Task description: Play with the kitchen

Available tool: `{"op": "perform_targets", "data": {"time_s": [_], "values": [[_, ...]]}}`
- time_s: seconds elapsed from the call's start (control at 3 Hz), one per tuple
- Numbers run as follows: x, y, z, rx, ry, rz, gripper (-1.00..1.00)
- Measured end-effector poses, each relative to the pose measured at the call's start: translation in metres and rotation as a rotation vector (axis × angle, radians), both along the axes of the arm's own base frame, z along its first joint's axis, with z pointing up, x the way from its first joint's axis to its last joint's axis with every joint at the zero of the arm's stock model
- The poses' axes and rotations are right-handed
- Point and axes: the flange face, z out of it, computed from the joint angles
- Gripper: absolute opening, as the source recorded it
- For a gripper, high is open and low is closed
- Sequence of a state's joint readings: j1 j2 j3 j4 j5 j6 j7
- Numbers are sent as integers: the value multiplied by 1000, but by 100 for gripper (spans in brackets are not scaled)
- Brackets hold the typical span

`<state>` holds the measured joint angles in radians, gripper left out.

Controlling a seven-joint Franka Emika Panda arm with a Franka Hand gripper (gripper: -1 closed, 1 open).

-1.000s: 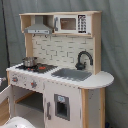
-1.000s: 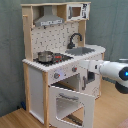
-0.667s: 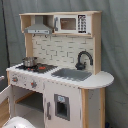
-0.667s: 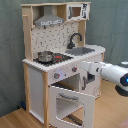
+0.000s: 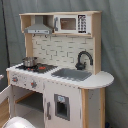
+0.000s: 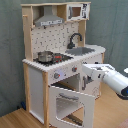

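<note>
A: Where is the end effector (image 6: 89, 71) placed?
B: In the second exterior view it is held just beside the kitchen (image 6: 55, 55), right of the open oven door (image 6: 72, 104); finger state cannot be told.
A: And beyond?
B: The knobs (image 6: 56, 76) lie leftward of it.
</note>
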<state>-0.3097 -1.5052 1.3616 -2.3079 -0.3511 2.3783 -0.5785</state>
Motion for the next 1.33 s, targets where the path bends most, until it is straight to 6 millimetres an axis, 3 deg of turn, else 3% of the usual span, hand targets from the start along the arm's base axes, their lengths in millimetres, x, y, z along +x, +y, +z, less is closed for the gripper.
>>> {"op": "perform_targets", "data": {"time_s": [0.67, 1.33], "values": [[19, -36, -2, 0, 64, 55, 100], [19, -71, 11, -33, 104, 102, 100]]}}
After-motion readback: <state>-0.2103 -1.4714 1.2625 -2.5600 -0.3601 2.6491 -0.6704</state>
